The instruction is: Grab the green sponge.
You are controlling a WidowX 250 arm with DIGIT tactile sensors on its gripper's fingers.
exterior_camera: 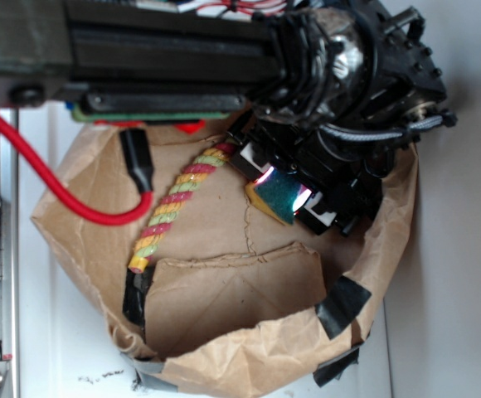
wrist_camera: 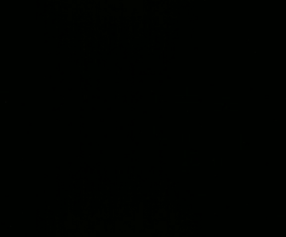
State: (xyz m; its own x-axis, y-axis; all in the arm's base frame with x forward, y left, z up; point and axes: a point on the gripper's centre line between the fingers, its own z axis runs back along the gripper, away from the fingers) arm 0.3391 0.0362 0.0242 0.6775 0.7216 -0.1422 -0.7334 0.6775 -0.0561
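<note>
— While my tool (exterior_camera: pixel 284 192) is clamped on the green sponge (exterior_camera: pixel 278 196), what worries you?

— The hold looks shallow. I seem to pinch only part of it, so soft foam could squeeze out and drop onto the brown paper bag (exterior_camera: pixel 224 290). The twisted rope (exterior_camera: pixel 177 207) lies near and could snag.

— Where is the sponge exactly?

— Between my fingers, toward the bag's right edge, whether lifted or resting I cannot tell.

— Its lie?

— Tilted; long axis runs from upper left to lower right, yellow foam edge facing left. My wrist view is black, so no check there.
</note>
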